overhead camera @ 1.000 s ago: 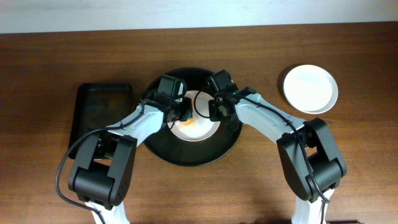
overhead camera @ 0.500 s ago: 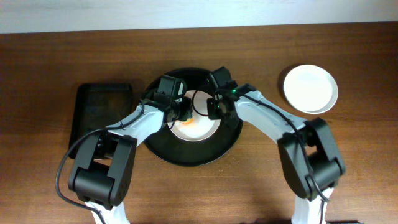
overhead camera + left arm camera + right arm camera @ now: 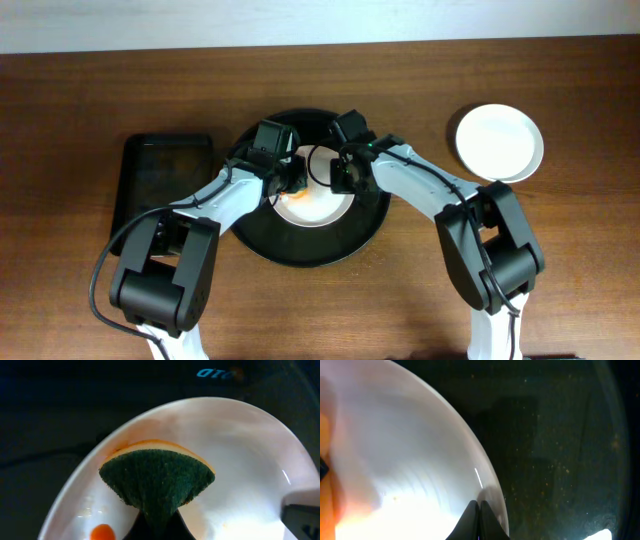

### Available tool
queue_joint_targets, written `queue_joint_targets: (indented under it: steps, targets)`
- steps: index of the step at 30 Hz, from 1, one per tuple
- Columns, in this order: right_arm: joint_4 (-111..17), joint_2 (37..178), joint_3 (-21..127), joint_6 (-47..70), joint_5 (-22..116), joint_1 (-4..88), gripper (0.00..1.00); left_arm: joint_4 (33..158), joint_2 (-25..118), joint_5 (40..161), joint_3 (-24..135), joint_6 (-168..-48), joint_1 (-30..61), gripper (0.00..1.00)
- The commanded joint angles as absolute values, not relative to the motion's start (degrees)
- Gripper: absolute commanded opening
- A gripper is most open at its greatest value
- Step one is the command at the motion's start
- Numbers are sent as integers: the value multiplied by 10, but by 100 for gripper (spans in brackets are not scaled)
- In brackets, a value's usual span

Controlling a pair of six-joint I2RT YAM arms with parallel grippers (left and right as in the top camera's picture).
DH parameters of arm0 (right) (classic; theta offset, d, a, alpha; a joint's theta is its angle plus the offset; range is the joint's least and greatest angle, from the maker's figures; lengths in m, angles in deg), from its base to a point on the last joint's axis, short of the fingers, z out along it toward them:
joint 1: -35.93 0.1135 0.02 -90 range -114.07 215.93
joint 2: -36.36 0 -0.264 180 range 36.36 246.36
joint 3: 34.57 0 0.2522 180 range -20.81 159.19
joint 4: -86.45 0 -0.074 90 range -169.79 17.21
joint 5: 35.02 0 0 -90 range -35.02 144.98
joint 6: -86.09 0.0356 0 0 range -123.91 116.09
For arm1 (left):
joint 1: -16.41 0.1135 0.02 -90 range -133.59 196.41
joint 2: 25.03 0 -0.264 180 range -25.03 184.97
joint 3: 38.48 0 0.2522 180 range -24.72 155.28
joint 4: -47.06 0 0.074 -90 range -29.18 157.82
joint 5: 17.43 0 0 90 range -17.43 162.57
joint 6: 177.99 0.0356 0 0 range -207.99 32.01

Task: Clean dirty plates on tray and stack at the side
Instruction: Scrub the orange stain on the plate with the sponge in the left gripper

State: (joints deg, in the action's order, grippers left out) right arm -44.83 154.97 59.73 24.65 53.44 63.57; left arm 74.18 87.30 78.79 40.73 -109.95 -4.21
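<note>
Dim, perhaps blurred wrist views

a smeared plate [image 3: 322, 207] lies on the black tray [image 3: 300, 256], a clean plate [image 3: 500, 142] well apart.

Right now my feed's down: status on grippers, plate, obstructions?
Left gripper shut on sponge, pressed on plate in tray. Right gripper shut, pressed on plate inside rim. Orange smear unwiped. Nothing in the way.

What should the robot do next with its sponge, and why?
Probably sweep the sponge, pinched in the left tool, across the plate to the orange blob. That blob looks like sauce not yet wiped, and the right tool presses on the plate inside its rim, so it should hold steady for the wipe.
</note>
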Motion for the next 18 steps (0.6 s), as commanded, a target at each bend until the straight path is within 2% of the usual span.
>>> queue_joint_targets:
  steps: [1, 18]
  targets:
    - [-434, 1584, 585, 255, 534, 617, 4, 775, 898, 716, 388, -1087, -39, 0]
    - [-434, 1587, 585, 255, 541, 618, 4, 784, 897, 615, 394, -1049, -39, 0]
